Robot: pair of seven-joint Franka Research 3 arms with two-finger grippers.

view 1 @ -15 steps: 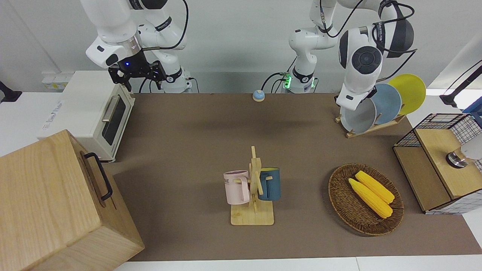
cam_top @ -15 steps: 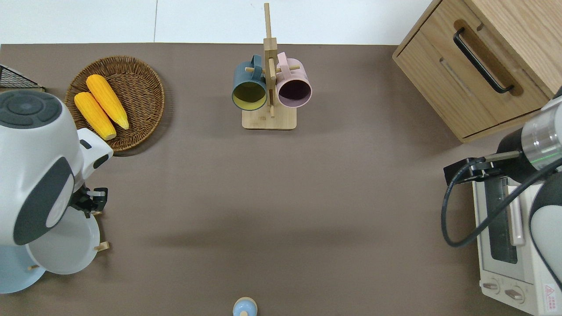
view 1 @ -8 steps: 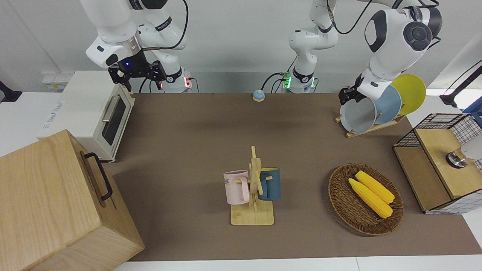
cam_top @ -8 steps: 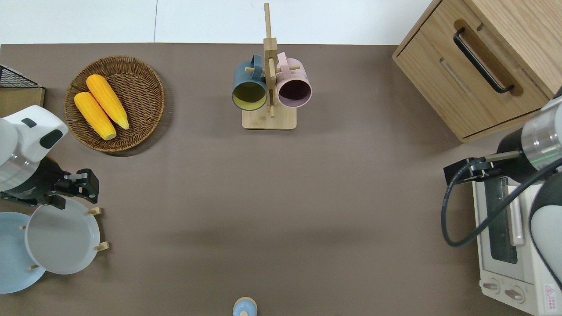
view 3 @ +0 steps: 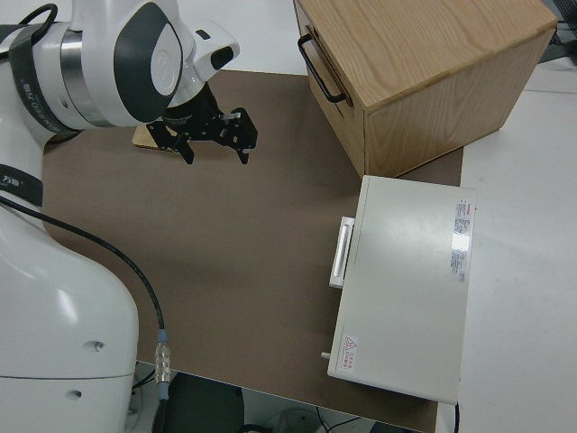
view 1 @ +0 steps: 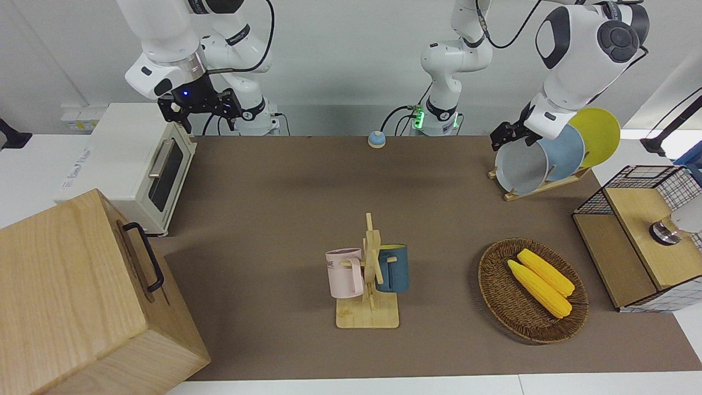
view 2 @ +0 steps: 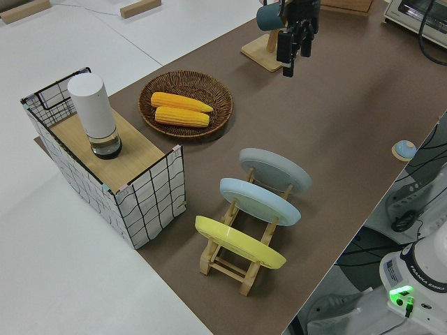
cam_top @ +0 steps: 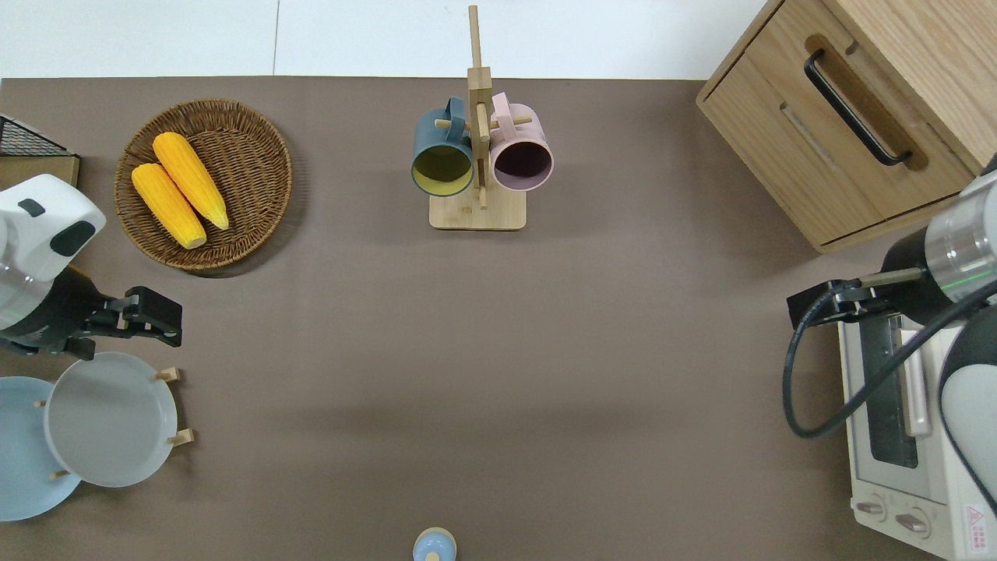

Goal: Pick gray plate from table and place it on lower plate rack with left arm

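- Gray plate (cam_top: 109, 418) stood on edge in the rack (view 1: 540, 186), in the slot farthest from the robots' wall end as the side view showed, leaning against the pegs; in the overhead view it sat at about 8 o'clock on the table.
- Left gripper (cam_top: 160, 320) hung clear of the plate, just past its rim toward 12 o'clock in the overhead view, fingers apart and holding nothing.
- My reading: the placing itself looked done, and the step in hand was the retreat. What remained called only for lifting away without clipping the plate's rim.
- Right arm was parked; its gripper (view 1: 200, 107) was open.
- Plate was round, smooth and matte, with a shallow raised rim. A blue plate (view 1: 565, 151) and a yellow plate (view 1: 598, 134) of similar shape filled the next slots.
- Rack was pale wood, two sloping rails with short upright pegs.
- Table (cam_top: 545, 351) wore a flat brown mat, dull in finish.
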